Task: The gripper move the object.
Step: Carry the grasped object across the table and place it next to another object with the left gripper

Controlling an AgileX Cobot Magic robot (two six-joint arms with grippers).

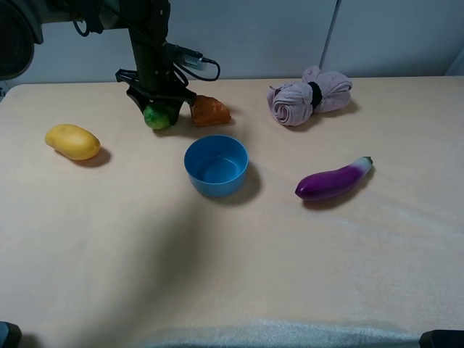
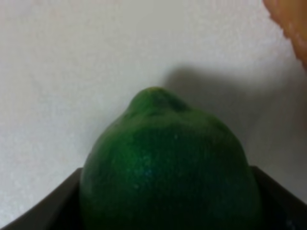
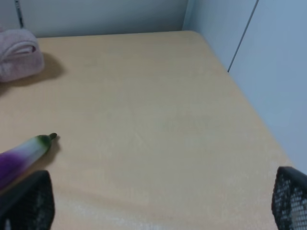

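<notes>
The left arm comes down steeply from the far left corner of the worktop, cables looping off its dark column, and the left gripper (image 1: 160, 110) sits low over the green lime (image 1: 156, 118), close to the far edge and left of its middle. In the left wrist view the dark fingers (image 2: 50, 208) flank the fruit on both sides, closed in against its glossy, finely pebbled skin with a small nub at its tip; whether it rests on the surface or is just off it cannot be told. Just beside it lies an orange, rough-crusted wedge (image 1: 210, 111). The right gripper (image 3: 160, 194) hangs over the right side with its mesh-textured fingers spread wide and nothing between them. A smooth yellow mango (image 1: 72, 141) lies toward the left edge, a blue plastic bowl (image 1: 216, 165) near the centre, a shiny purple eggplant (image 1: 334, 180) to its right, and a rolled pink towel (image 1: 310, 96) by the far edge. The worktop (image 1: 232, 268) is matte pale beige, backed by plain grey wall panels.
</notes>
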